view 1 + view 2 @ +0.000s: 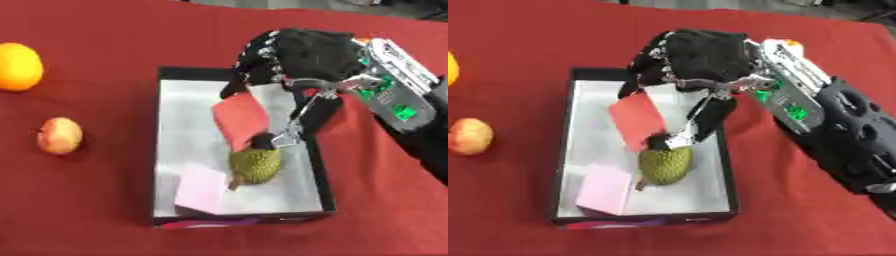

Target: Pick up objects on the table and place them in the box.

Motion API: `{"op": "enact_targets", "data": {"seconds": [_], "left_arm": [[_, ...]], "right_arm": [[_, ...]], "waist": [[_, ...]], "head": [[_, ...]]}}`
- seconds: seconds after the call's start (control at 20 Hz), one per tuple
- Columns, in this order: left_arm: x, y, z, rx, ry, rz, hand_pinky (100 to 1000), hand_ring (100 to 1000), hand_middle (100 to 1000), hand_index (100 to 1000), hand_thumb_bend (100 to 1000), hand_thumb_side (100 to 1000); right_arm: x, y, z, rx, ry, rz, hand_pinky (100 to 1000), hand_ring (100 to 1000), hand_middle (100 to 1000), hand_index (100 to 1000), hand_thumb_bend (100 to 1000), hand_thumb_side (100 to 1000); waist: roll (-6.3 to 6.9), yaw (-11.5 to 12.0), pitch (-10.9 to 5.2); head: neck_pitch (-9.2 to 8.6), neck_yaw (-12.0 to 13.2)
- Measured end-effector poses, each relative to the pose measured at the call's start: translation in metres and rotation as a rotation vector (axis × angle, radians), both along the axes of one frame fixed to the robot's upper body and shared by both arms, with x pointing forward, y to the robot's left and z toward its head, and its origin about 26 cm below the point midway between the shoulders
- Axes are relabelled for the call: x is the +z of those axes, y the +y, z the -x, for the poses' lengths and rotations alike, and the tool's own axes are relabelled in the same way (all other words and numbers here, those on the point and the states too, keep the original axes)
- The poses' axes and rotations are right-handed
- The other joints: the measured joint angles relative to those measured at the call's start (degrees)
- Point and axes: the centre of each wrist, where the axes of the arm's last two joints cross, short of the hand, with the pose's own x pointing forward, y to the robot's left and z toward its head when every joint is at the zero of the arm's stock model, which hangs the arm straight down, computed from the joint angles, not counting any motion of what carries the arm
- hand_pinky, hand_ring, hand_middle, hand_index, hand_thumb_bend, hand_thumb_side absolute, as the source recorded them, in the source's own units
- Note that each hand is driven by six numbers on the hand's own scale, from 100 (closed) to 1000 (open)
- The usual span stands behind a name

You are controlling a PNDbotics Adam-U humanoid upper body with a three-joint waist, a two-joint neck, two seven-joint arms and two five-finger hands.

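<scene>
The right hand [293,60] hung over the box [319,172], fingers curled round a red block [241,120] just above the durian [255,165] lying inside beside a pink block [201,187], while the orange [17,66] and apple [59,135] sat on the cloth [87,210] to its left.

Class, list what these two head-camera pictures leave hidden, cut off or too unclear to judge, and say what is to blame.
- Left hand: in neither view.
- Orange: cut by the right eye view's left edge.
- Box far right corner: hidden behind the right hand.
- Red block: its top edge is under the fingers, so the grip is unclear.
- Green spiky fruit: blur hides whether the fingertip touches it.
</scene>
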Motion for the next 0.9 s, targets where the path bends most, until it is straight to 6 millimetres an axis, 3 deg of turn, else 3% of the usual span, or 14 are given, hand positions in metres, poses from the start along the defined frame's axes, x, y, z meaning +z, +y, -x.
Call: {"op": "enact_targets", "data": {"seconds": [0.5,0.7,0.9], "left_arm": [[-0.001,0.000,0.000,-0.001,0.004,0.000,763,785,634,751,100,678],[-0.002,0.001,-0.001,0.001,0.007,0.002,763,785,634,751,100,678],[-0.005,0.003,0.000,0.010,0.015,0.006,763,785,634,751,100,679]], "right_arm": [[-0.007,-0.007,-0.005,-0.041,0.048,0.082,693,726,736,916,420,703],[-0.004,-0.014,-0.003,-0.058,0.074,0.010,696,694,713,911,382,564],[0.013,-0.028,0.010,-0.083,0.090,-0.165,740,689,710,912,366,420]], "waist": [[0.33,-0.02,0.01],[0.38,-0.24,0.02],[0.78,-0.76,0.02]], "head": [[-0.04,0.04],[-0.05,0.03],[-0.08,0.22]]}}
